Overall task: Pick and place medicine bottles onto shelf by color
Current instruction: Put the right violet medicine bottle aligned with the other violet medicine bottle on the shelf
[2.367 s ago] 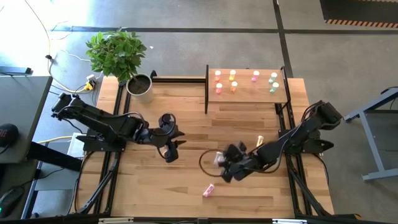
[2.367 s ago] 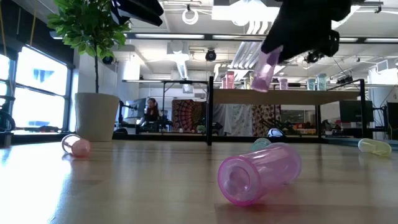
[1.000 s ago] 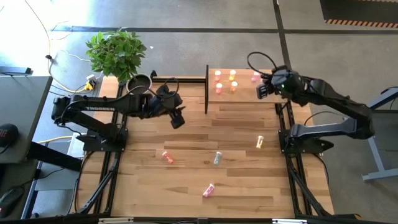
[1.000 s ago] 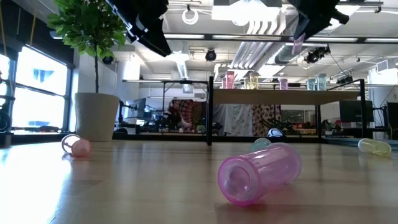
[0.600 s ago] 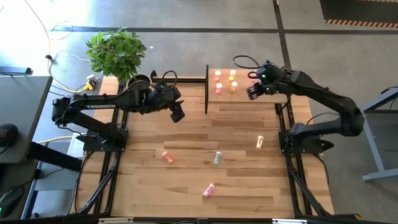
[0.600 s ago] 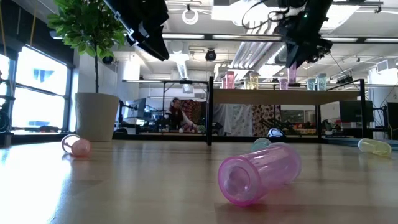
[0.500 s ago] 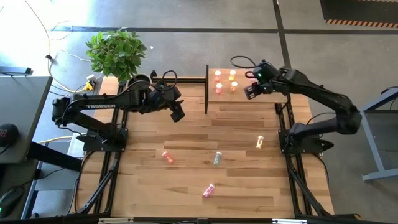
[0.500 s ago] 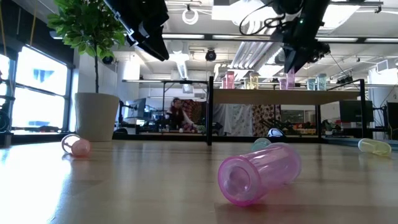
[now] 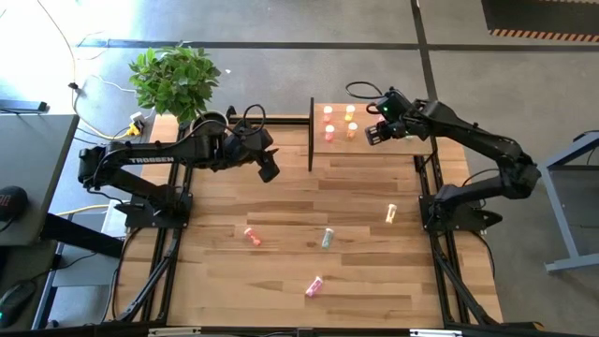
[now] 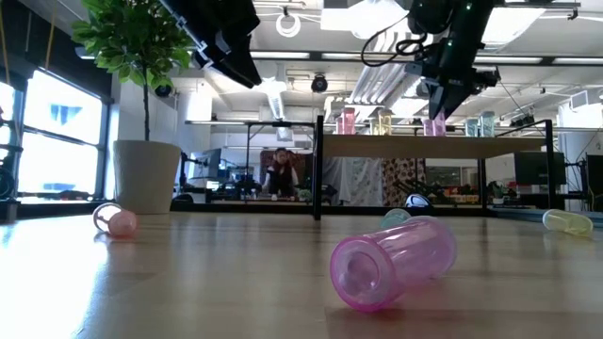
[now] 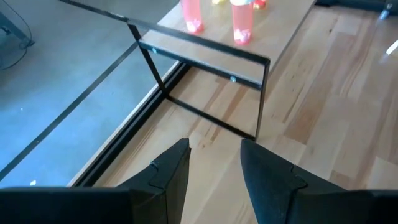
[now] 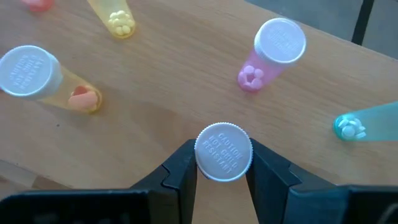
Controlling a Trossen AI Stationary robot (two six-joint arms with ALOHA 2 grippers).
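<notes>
Right gripper [image 12: 224, 163] has carried a white-capped bottle [image 12: 224, 152] over the shelf [image 12: 168, 99], clamping it; left gripper [image 11: 214, 163] slightly parted, empty

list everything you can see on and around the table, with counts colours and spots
shelf: one, light wood, table's far right corner
bottles on shelf: at least seven upright; orange-red, yellow, pink, pale green
bottles on table: four lying down; orange-red, pale green, pink, yellow
held bottle: one, white cap, pink, over the shelf
plant: one, green, grey pot, far left corner
person: one, far back in the room
left end effector: empty, above the table left of the shelf
right end effector: shut on the held bottle, over the shelf
</notes>
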